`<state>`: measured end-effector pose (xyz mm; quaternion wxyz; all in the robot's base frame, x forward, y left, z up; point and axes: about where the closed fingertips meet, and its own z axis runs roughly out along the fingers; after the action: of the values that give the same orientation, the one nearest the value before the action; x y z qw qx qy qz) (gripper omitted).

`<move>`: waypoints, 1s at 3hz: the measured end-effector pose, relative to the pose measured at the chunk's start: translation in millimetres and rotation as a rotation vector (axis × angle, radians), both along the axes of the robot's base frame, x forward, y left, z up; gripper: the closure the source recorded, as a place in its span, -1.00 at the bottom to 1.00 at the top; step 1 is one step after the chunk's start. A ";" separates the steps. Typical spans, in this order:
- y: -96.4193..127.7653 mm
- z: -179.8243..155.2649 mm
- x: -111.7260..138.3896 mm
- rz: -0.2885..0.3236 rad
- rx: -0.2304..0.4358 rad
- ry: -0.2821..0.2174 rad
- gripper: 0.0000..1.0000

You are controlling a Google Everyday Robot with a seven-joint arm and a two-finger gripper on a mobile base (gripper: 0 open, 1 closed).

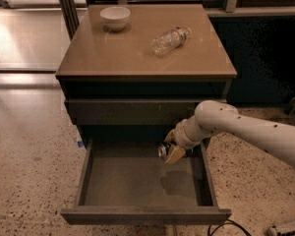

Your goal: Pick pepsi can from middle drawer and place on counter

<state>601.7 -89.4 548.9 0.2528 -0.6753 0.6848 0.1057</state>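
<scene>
The middle drawer (137, 181) stands pulled out, its flat grey floor bare. My gripper (171, 150) hangs above the drawer's back right part, at the end of the white arm (246, 127) that comes in from the right. It is shut on the pepsi can (164, 150), a small dark can whose silver end points left; the tan fingers (175, 154) cover most of it. The can is lifted off the drawer floor and its shadow lies below it. The glossy tan counter (132, 53) tops the cabinet above.
A white bowl (115, 17) sits at the counter's back left. A clear plastic water bottle (170, 39) lies on its side at the counter's right. A shut drawer front (137, 111) is above the open one. Speckled stone floor surrounds the cabinet.
</scene>
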 end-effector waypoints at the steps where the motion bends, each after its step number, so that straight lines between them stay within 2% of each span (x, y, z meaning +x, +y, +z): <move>1: 0.0 0.0 0.0 0.000 0.000 0.000 1.00; 2: 3.0 9.8 1.1 0.018 0.019 -0.013 1.00; 3: 6.4 47.9 7.4 0.047 0.060 -0.048 1.00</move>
<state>609.1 -83.0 596.8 0.2868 -0.6856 0.6590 0.1161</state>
